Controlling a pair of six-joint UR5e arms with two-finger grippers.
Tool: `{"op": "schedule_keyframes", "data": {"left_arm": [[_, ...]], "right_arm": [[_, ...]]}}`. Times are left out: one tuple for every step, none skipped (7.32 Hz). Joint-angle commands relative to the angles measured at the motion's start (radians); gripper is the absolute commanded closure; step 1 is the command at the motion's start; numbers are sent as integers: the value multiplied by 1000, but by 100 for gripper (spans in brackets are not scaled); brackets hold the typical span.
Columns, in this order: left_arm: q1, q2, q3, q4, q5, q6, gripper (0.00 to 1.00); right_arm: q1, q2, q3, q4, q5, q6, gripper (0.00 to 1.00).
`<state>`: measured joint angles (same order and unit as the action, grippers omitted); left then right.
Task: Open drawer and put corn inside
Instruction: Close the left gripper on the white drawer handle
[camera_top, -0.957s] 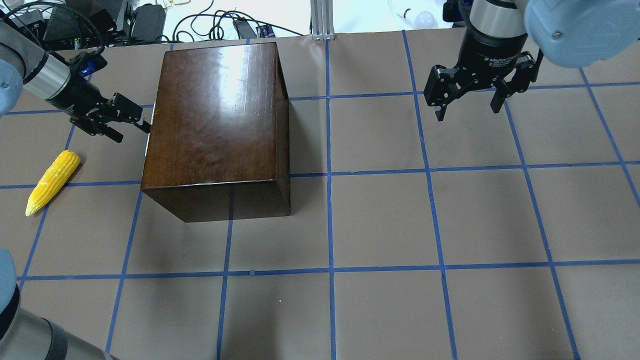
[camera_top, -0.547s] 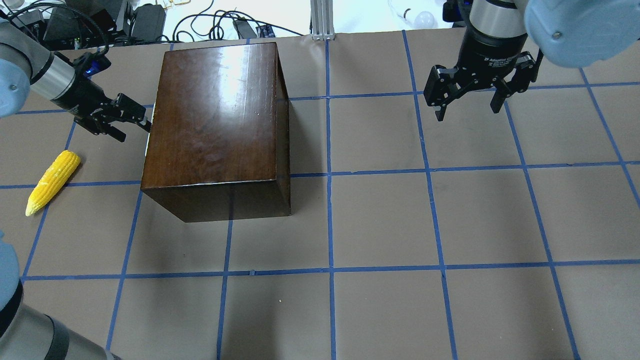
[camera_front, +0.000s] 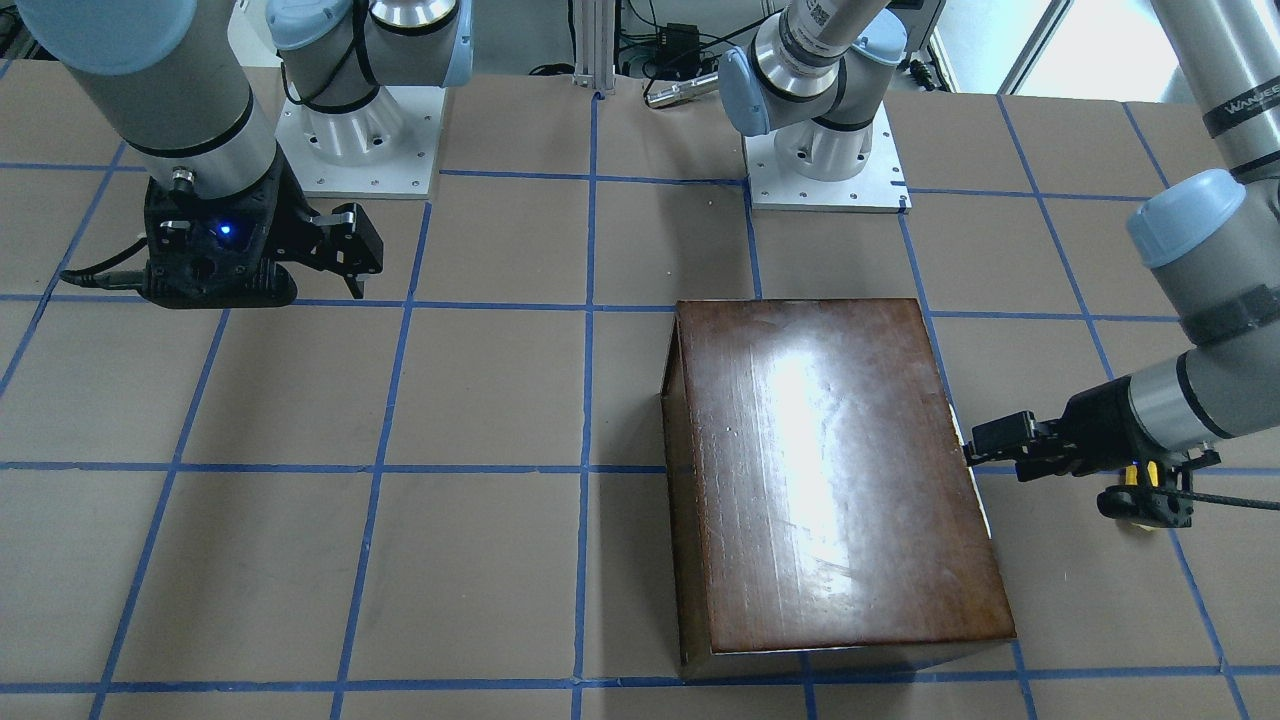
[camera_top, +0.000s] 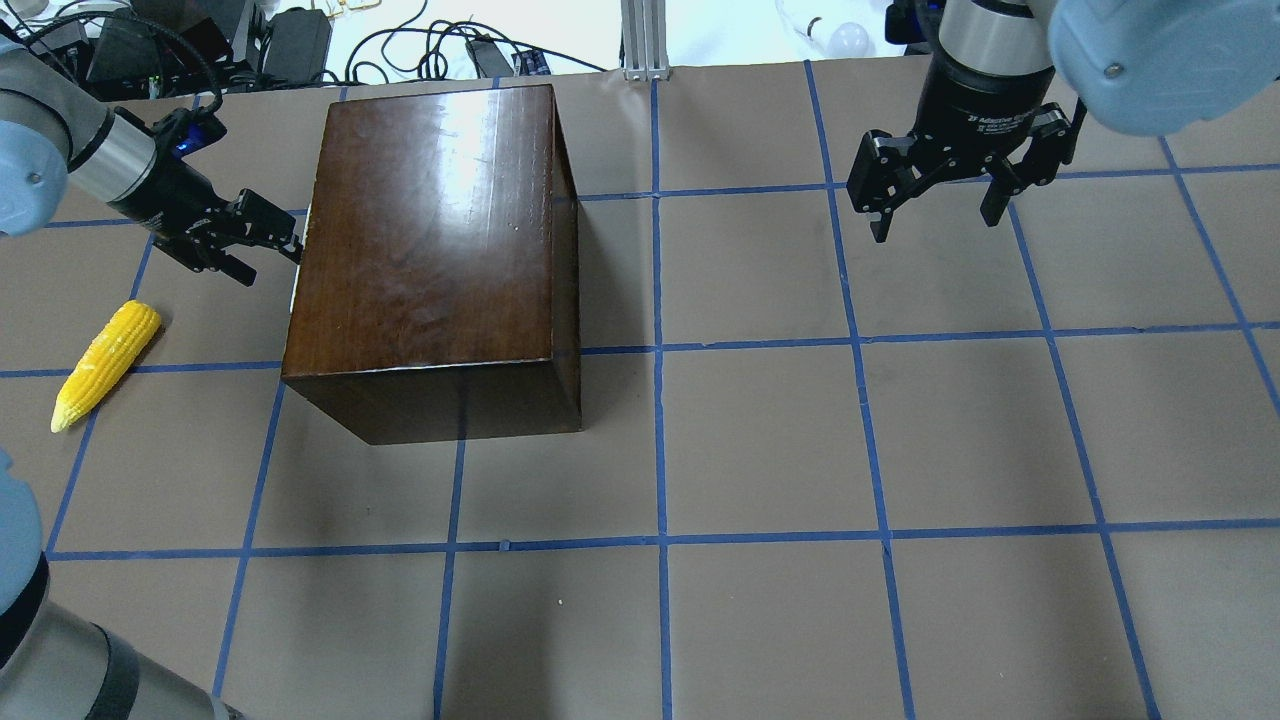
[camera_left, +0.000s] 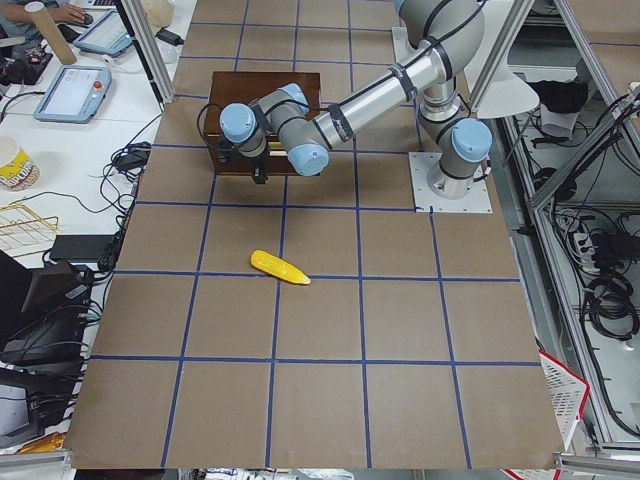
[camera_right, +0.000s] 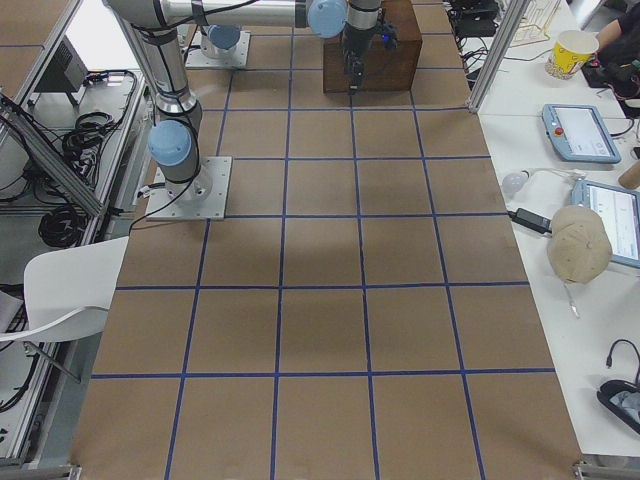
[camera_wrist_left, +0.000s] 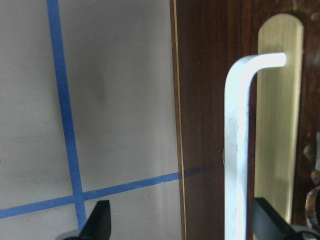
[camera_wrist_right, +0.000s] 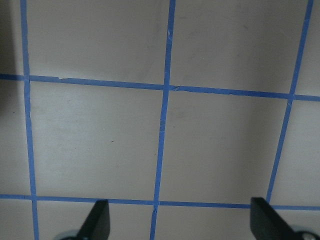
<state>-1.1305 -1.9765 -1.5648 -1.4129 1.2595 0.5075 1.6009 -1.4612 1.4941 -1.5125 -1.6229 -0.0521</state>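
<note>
The glossy dark-brown box (camera_top: 430, 230) stands at the table's far left, its drawer shut. The drawer front faces the robot's left. It shows in the left wrist view as a dark panel (camera_wrist_left: 205, 125) with a whitish handle (camera_wrist_left: 236, 150) over a brass plate (camera_wrist_left: 279, 130). My left gripper (camera_top: 268, 262) is open, level with that front, and the handle lies between its fingertips (camera_wrist_left: 100, 220) without touching them. The yellow corn (camera_top: 105, 363) lies on the table left of the box, apart from the gripper. My right gripper (camera_top: 935, 225) is open and empty above the table's right side.
The brown table paper (camera_top: 760, 440) has a blue tape grid. Cables and power bricks (camera_top: 290, 40) lie beyond the far edge. The right wrist view shows only taped paper (camera_wrist_right: 165, 125) below it. The box also shows in the front-facing view (camera_front: 830, 470).
My left wrist has shifted slightly to the right while its gripper stays at the drawer front. The right arm, box and corn have not moved.
</note>
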Motion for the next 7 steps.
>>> {"op": "schedule_keyframes", "data": {"left_arm": [[-2,-8,-20,6,0,-3,0],[-2,-7,-24,17,1,-4,0],[-2,-8,-24,17,0,-4,0],[-2,-8,-24,18,3,-3,0],[-2,-10,-24,32,3,0,0],[0,-8,-24,60,9,9,0],[0,-8,-27,74,11,9,0]], "right_arm": [[1,1,0,0,0,0,0],[-1,1,0,0,0,0,0],[-1,1,0,0,0,0,0],[-1,1,0,0,0,0,0],[-1,-1,0,0,0,0,0],[-1,1,0,0,0,0,0],[1,1,0,0,0,0,0]]}}
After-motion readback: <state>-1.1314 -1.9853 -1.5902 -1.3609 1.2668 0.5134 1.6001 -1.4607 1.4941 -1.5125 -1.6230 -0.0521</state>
